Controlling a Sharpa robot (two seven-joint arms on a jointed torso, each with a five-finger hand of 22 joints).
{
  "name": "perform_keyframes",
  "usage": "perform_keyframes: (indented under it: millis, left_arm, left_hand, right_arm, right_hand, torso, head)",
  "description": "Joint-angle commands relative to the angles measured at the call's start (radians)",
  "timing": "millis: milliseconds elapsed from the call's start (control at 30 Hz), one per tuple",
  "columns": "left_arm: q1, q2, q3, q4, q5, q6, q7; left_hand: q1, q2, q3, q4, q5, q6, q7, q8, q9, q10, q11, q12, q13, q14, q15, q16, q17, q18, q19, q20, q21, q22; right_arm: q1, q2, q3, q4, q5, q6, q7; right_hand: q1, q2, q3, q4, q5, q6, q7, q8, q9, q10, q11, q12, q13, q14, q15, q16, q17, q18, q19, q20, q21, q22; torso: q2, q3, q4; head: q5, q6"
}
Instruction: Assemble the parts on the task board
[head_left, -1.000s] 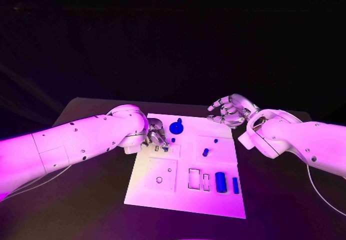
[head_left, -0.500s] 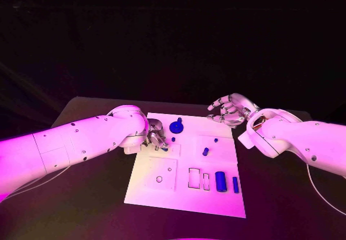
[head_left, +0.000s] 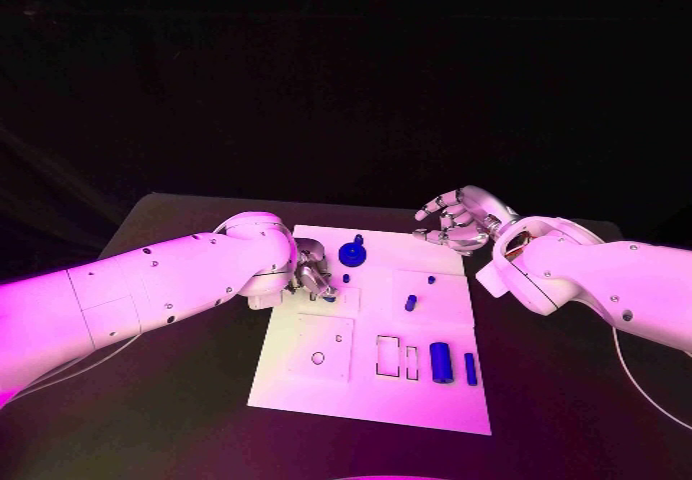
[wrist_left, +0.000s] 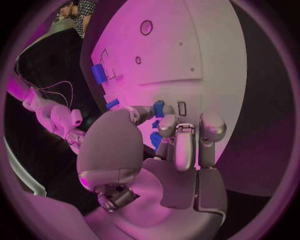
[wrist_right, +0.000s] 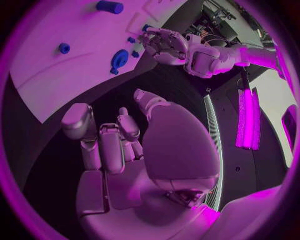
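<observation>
Overhead, flat white task board (head_left: 368, 400); cylindrical blue parts (head_left: 441, 363)

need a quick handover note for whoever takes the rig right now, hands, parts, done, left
Left hand: on the white task board at its far left, fingers pinching a small blue part.
Right hand: hovering off the board's far right corner, fingers curled, holding nothing.
Parts: round blue knob piece at the far edge, small blue peg mid-board, two blue cylinders near right.
Done: cannot tell.
Left: seat the pinched part, then the rest.
</observation>
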Motion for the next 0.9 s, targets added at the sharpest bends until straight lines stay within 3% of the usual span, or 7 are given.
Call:
perform_keyframes:
  millis: [33,267,367,700,900]
  left_arm:
    - [-0.008,0.003,-0.005,0.0,-0.008,0.012,-0.005]
    - [-0.008,0.005,-0.005,-0.001,-0.006,0.012,-0.003]
    - [-0.009,0.007,-0.005,-0.002,-0.006,0.008,-0.002]
    - [-0.011,0.015,-0.006,-0.011,0.0,-0.006,-0.007]
    - [-0.013,0.018,-0.007,-0.017,0.002,-0.01,-0.008]
  left_hand:
    - [-0.002,0.01,0.201,-0.198,0.004,0.005,-0.003,-0.001,0.0,0.005,0.001,0.003,0.0,0.069,-0.008,0.002,0.147,-0.013,0.01,0.0,0.004,0.001]
    - [-0.033,0.005,0.197,-0.196,0.001,0.016,-0.01,0.009,0.011,0.012,-0.003,0.008,0.005,0.07,-0.01,0.004,0.149,-0.013,0.013,-0.003,0.005,0.005]
    - [-0.069,-0.001,0.165,-0.18,-0.007,0.023,-0.018,0.013,0.019,0.019,-0.009,0.013,0.011,0.071,-0.014,0.005,0.151,-0.014,0.015,-0.006,0.005,0.008]
    - [-0.139,0.011,0.109,-0.121,-0.013,0.038,-0.026,0.011,0.029,0.025,-0.015,0.022,0.024,0.073,-0.021,0.008,0.156,-0.017,0.024,-0.012,0.005,0.018]
    - [-0.154,0.012,0.096,-0.106,-0.015,0.041,-0.027,0.01,0.031,0.024,-0.015,0.022,0.024,0.074,-0.021,0.009,0.158,-0.017,0.025,-0.013,0.004,0.017]
  right_arm:
    - [-0.001,0.0,0.0,0.002,-0.009,0.013,0.006]
    - [-0.001,0.0,0.0,0.001,-0.009,0.014,0.006]
    - [-0.001,0.001,0.0,0.0,-0.009,0.015,0.006]
    - [-0.001,0.0,0.0,-0.001,-0.009,0.016,0.005]
    - [-0.001,0.001,0.0,-0.003,-0.009,0.017,0.005]
  right_hand:
    - [0.002,-0.004,0.001,0.007,0.008,-0.008,-0.001,0.007,-0.001,-0.006,-0.001,-0.007,-0.002,0.027,-0.006,-0.004,-0.001,0.014,-0.004,-0.002,-0.006,-0.002]
    - [0.002,-0.004,0.001,0.007,0.008,-0.008,-0.001,0.007,-0.001,-0.006,-0.001,-0.007,-0.002,0.027,-0.006,-0.004,-0.001,0.014,-0.004,-0.002,-0.006,-0.002]
    - [0.002,-0.004,0.001,0.007,0.008,-0.008,-0.001,0.007,-0.001,-0.006,-0.001,-0.007,-0.002,0.027,-0.006,-0.004,-0.001,0.014,-0.004,-0.002,-0.006,-0.002]
    - [0.002,-0.004,0.001,0.007,0.008,-0.008,-0.001,0.007,-0.001,-0.006,-0.001,-0.007,-0.002,0.027,-0.006,-0.004,-0.001,0.014,-0.004,-0.002,-0.006,-0.002]
    - [0.002,-0.004,0.001,0.007,0.008,-0.008,-0.001,0.007,-0.001,-0.006,-0.001,-0.007,-0.002,0.027,-0.006,-0.004,-0.001,0.014,-0.004,-0.002,-0.006,-0.002]
  torso:
    - [0.0,0.0006,0.0005]
    - [0.0,0.0012,-0.0001]
    - [0.0,0.0009,-0.0003]
    - [0.0,0.0003,-0.0004]
    - [0.0,0.001,0.0007]
  head:
    - [0.0,0.0]
    - [0.001,0.0]
    - [0.0,0.0]
    - [-0.002,-0.001]
    - [-0.003,-0.001]
